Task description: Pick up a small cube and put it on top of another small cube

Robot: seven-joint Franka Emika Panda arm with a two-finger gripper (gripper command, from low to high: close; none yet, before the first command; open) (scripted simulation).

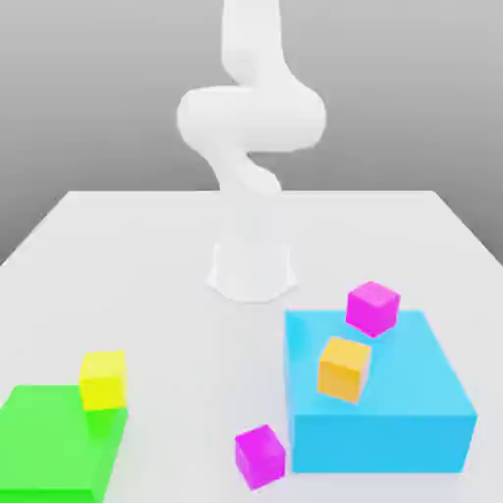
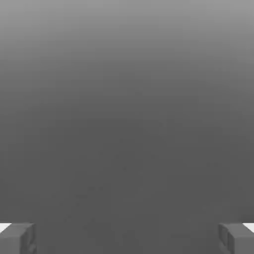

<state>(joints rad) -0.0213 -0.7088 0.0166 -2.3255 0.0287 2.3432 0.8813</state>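
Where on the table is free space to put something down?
The white table is bare between the robot base and the green block. It is crowded around the blue block, which carries the orange cube.

- Desk (image 1: 147, 255): you see a plain white, matte surface whose far edge runs straight across the exterior view and whose sides spread toward you.
- Backdrop (image 1: 88, 88): you face a featureless grey field behind the desk, paler toward the top.
- Light: you find it soft and even, with faint shadows on the desk.
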